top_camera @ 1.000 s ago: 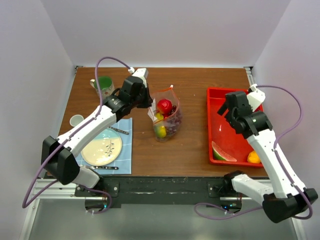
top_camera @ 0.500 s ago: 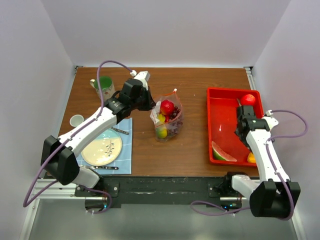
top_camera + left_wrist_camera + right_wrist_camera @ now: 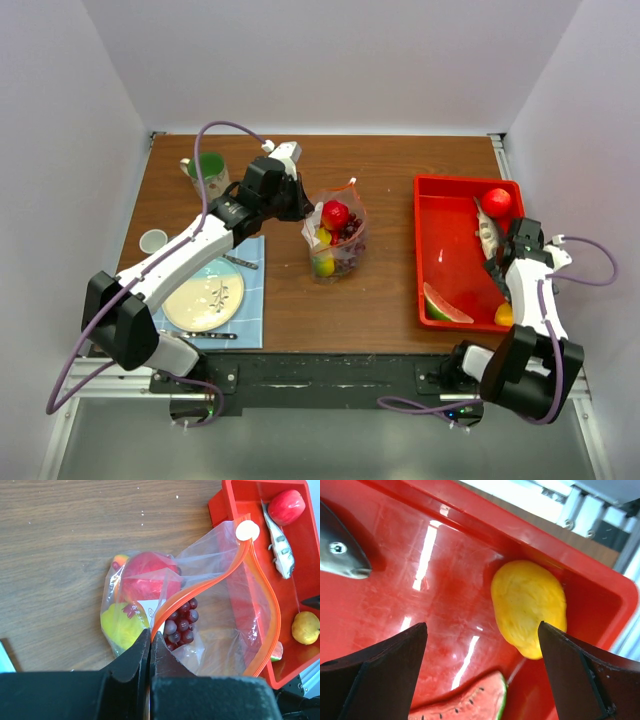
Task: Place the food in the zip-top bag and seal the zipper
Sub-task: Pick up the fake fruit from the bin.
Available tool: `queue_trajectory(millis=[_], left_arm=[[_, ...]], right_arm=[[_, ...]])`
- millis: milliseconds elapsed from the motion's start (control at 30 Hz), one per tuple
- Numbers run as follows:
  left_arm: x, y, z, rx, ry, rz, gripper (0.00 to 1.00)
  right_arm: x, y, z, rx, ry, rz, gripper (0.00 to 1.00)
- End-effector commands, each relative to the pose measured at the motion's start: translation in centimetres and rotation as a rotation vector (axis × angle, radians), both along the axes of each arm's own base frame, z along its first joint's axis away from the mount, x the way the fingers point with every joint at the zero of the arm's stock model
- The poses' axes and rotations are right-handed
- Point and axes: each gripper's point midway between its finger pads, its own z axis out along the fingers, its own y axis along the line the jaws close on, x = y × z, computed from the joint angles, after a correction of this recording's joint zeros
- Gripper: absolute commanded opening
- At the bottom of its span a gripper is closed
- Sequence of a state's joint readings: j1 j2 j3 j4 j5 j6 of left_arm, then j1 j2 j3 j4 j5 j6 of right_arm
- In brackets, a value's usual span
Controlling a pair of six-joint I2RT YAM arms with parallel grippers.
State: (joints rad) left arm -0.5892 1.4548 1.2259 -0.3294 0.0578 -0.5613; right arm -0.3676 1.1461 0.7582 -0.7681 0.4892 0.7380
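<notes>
Right hand (image 3: 480, 672) has swung nearer, released, lemon (image 3: 529, 607) just ahead of it; left hand (image 3: 149, 655) clenches the zipper (image 3: 170, 601).

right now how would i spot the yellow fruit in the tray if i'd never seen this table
Find the red tray on the right side of the table and go to its near right corner. The yellow fruit lies there by the wall, next to the watermelon wedge. It is the only plain yellow, egg-shaped piece; the fish is silver and the apple red.
</notes>
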Motion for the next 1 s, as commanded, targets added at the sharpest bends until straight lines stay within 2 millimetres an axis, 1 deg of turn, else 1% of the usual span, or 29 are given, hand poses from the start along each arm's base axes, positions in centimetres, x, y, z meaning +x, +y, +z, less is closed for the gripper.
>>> queue_trajectory(millis=[0, 33, 233, 300, 367, 400, 467, 533, 600, 700, 867, 967], left_arm=[[0.2, 0.1, 1.9, -0.035, -0.052, -0.007, 0.00], [0.2, 0.1, 1.8, -0.034, -0.050, -0.007, 0.00], [0.3, -0.1, 1.3, -0.032, -0.038, -0.011, 0.00], [0.3, -0.1, 1.2, -0.028, -0.039, -0.009, 0.00], [0.3, 0.1, 1.2, -0.023, -0.039, -0.005, 0.00], [0.3, 0.1, 1.2, -0.021, -0.040, -0.004, 0.00], [0.3, 0.1, 1.2, -0.022, -0.037, -0.003, 0.00], [0.3, 0.0, 1.1, -0.026, -0.033, -0.005, 0.00], [0.3, -0.2, 1.1, -0.036, -0.030, -0.010, 0.00], [0.3, -0.2, 1.2, -0.039, -0.031, -0.011, 0.00], [0.2, 0.0, 1.4, -0.033, -0.039, -0.007, 0.00], [0.2, 0.0, 1.5, -0.029, -0.042, -0.008, 0.00]], right_arm=[[0.6, -0.6, -1.4, 0.035, -0.034, 0.007, 0.97], [0.3, -0.6, -1.8, 0.042, -0.026, 0.000, 0.97], [-0.5, -1.0, -1.6, 0.039, 0.002, -0.051, 0.98], [-0.9, -0.8, -1.9, 0.056, 0.035, -0.061, 0.98], [-0.8, -0.9, -1.5, 0.057, 0.042, -0.068, 0.98], [-1.1, -0.7, -1.3, 0.064, 0.055, -0.071, 0.98], [-1.2, -0.7, -0.5, 0.058, 0.042, -0.081, 0.98], [-1.7, -0.9, 0.4, 0.032, 0.038, -0.101, 0.98], [-2.3, -1.2, 0.7, 0.013, 0.054, -0.111, 0.98], [-2.8, -1.1, 0.4, 0.016, 0.090, -0.116, 0.98], [-2.5, -1.2, -0.2, 0.021, 0.090, -0.126, 0.97], [-2.3, -1.3, -1.2, 0.033, 0.106, -0.136, 0.97]])
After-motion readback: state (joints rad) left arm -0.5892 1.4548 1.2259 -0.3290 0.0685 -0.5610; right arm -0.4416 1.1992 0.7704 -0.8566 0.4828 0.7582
